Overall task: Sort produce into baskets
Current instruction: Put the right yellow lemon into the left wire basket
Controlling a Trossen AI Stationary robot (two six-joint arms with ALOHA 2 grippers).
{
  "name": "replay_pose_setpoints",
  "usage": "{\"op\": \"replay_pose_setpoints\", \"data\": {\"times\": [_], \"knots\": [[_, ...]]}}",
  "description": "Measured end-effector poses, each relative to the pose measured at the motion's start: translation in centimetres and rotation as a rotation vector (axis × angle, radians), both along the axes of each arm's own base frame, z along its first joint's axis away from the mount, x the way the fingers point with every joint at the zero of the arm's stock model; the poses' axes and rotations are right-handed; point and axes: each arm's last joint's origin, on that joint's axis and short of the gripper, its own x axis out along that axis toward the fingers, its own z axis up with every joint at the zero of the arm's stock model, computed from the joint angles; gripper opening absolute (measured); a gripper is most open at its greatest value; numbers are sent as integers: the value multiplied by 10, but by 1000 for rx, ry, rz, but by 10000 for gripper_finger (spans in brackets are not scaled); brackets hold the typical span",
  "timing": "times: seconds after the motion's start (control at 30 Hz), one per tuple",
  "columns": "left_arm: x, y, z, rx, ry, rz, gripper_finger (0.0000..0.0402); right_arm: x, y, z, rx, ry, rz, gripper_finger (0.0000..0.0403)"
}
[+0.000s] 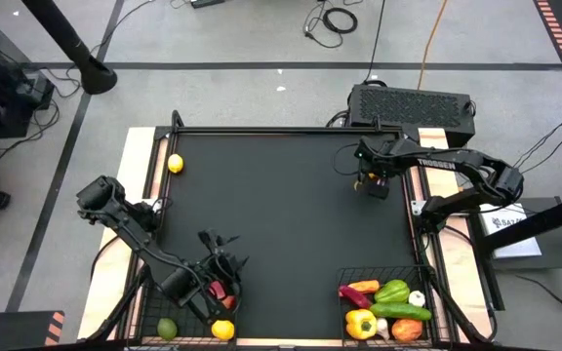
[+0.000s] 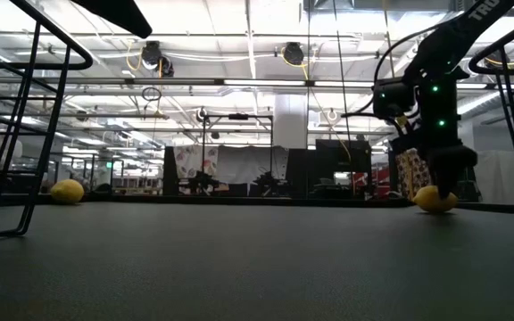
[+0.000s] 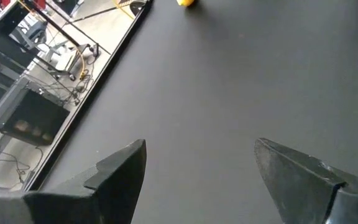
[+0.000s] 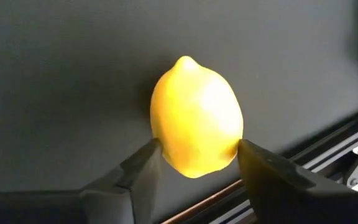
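The right pincer point(image 4: 194, 168) stands low at the far right of the desk point(image 1: 281, 234), its fingers touching both sides of a lemon point(image 4: 196, 124) (grip looks just made). Next, I judge, it must lift and carry it to a basket point(image 1: 435, 278). The left pincer point(image 3: 197, 168) waits open above the near left basket point(image 1: 144, 310).

From above, the right gripper point(image 1: 370, 182) hides the lemon point(image 4: 196, 125) it straddles; both baskets point(image 1: 427, 278) run off the lower edge; the red item point(image 1: 218, 290) under the left gripper point(image 1: 219, 261) is too covered to name.
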Motion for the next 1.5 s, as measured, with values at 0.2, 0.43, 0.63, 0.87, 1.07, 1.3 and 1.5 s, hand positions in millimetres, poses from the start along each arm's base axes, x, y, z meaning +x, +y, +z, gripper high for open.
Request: {"op": "replay_pose_setpoints", "data": {"times": [0.2,0.43,0.63,0.87,1.07,1.3,1.5], "knots": [[3,4,0,0,0,16,306,2,6,1,83,-31,27,169],[8,10,0,13,12,28,306,7,14,2,106,-45,73,158],[10,13,0,16,15,38,306,15,20,8,150,-72,101,157],[12,16,0,14,14,52,306,30,32,20,244,-159,144,157],[12,17,0,14,14,54,306,38,45,20,311,-209,168,157],[12,17,0,13,13,54,306,40,50,20,225,-168,153,198],[12,17,0,12,12,55,306,45,55,21,171,-151,260,303]]}}
